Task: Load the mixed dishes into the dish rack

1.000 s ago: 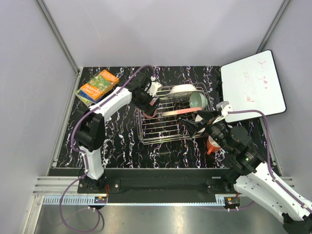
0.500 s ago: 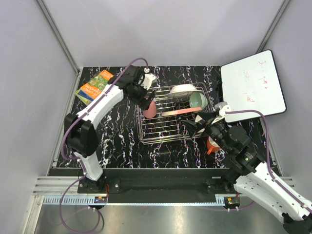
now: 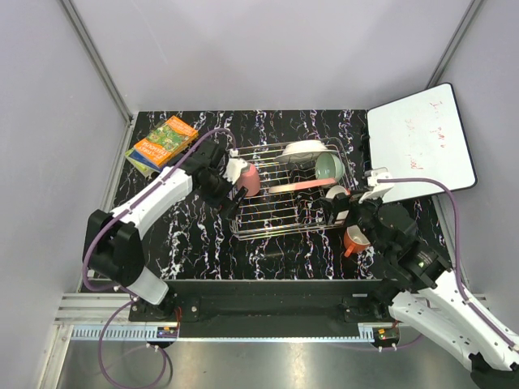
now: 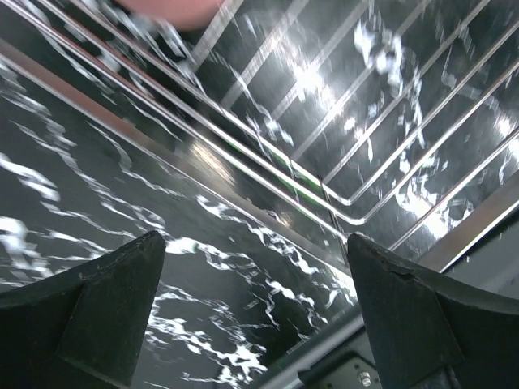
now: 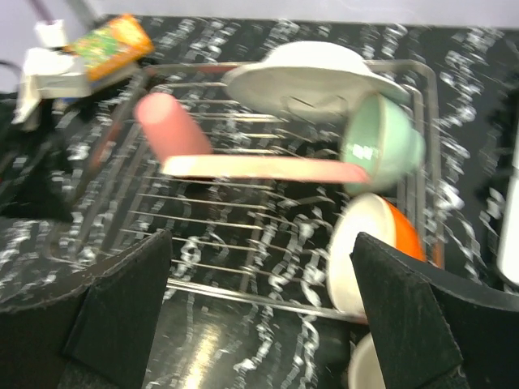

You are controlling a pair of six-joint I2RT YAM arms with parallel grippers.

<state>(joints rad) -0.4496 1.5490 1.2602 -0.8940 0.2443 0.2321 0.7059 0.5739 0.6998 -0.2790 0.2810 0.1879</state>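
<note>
Wire of the dish rack [image 3: 276,230] fills my left wrist view. My left claw [image 3: 233,197] hangs spread wide and empty over the rack's near left corner, with a corner rail and the black marbled counter [image 3: 203,239] showing between its fingers. The pink tumbler [image 3: 247,180] stands upside down in the rack's left end, just beside that claw and not touching it.

My right claw [image 3: 332,209] is also fully open and holds nothing. It hovers at the rack's near right corner, facing across the wires.

Inside the rack, the pink-cream plate [image 3: 298,186] lies edge-on across the middle. The white plate [image 3: 306,150] leans at the far side. The pale green bowl [image 3: 328,166] is tipped on its side just right of the white plate.

The orange mug [image 3: 354,239] sits on the counter outside the rack, off its near right corner and below my right wrist. From my right wrist I see an orange, cream-lined dish [image 5: 371,251] by the rack's right end, but I cannot tell whether it is inside the wires.

The snack packet [image 3: 162,143] lies at the far left, and the white board [image 3: 420,138] at the far right.
</note>
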